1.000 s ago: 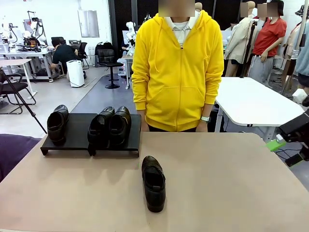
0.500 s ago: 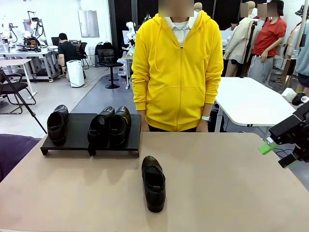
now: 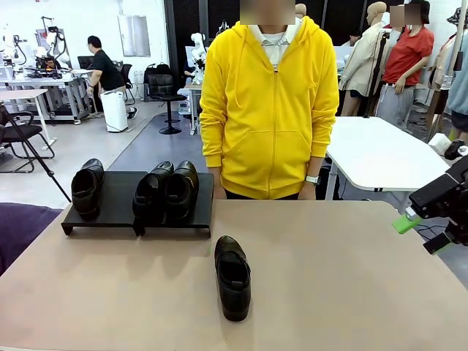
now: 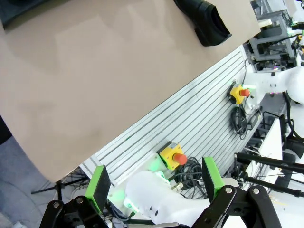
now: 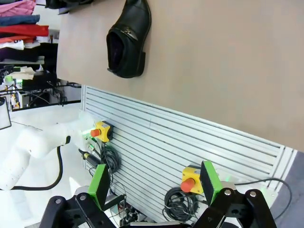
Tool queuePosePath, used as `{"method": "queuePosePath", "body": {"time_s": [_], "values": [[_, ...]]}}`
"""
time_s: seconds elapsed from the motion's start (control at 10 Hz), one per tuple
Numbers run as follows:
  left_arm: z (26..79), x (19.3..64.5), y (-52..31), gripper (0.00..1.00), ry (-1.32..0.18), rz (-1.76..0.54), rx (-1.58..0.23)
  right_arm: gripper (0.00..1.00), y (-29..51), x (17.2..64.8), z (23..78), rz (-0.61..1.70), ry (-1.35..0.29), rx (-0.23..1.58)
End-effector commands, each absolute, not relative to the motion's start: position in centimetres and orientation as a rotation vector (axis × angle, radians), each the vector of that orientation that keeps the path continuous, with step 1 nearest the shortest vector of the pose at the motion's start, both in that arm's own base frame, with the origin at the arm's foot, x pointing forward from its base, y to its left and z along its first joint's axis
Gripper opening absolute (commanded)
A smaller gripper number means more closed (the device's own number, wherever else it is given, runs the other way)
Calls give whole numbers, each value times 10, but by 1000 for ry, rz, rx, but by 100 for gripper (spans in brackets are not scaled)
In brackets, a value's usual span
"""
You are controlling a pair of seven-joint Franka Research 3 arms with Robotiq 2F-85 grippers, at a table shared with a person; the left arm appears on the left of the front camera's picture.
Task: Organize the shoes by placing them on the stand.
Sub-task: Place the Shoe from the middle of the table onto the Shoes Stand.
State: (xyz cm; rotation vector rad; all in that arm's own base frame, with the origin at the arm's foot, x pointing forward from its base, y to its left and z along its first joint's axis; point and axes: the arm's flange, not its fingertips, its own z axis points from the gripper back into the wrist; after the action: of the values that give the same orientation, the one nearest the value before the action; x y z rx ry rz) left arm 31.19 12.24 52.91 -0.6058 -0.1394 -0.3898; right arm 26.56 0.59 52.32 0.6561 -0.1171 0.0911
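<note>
We are watching the beige table [image 3: 351,278] from the front; nothing on it is shifting. The stand [image 3: 117,208] is sitting at the far left, carrying three shoes: one on its left section [image 3: 86,189] and a pair side by side, touching, on the right section [image 3: 167,191]. The fourth shoe [image 3: 233,276] is lying alone on the tabletop, just in front of the stand's right end, toe away from us. One slot on the left section is waiting for it.

The change is at the right edge. Our right gripper [image 3: 420,228] has edged in, still off-table: a second ago only its tip was showing slightly higher up, half a second ago it was at its farthest in, and now it is sitting a touch back. It is holding still off the table's right edge, and the loose shoe is well apart from it.

In the right wrist view the right fingers [image 5: 99,185] are standing wide apart, holding nothing. The left gripper [image 4: 154,183] is likewise spread and empty.

We are finding no legible brand, label or writing anywhere.
</note>
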Motion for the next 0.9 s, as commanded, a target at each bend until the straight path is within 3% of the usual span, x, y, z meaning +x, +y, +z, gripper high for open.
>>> {"method": "queuePosePath", "body": {"time_s": [0.0, 0.5, 0.8], "values": [[532, 311, 123, 100, -128, -382, -602, 100, 5, 265, 527, 99, -121, 682], [529, 312, 122, 100, -139, -390, -606, 100, 5, 265, 527, 99, -121, 682], [560, 335, -61, 100, -46, -426, -400, 100, 5, 265, 527, 99, -121, 682]]}}
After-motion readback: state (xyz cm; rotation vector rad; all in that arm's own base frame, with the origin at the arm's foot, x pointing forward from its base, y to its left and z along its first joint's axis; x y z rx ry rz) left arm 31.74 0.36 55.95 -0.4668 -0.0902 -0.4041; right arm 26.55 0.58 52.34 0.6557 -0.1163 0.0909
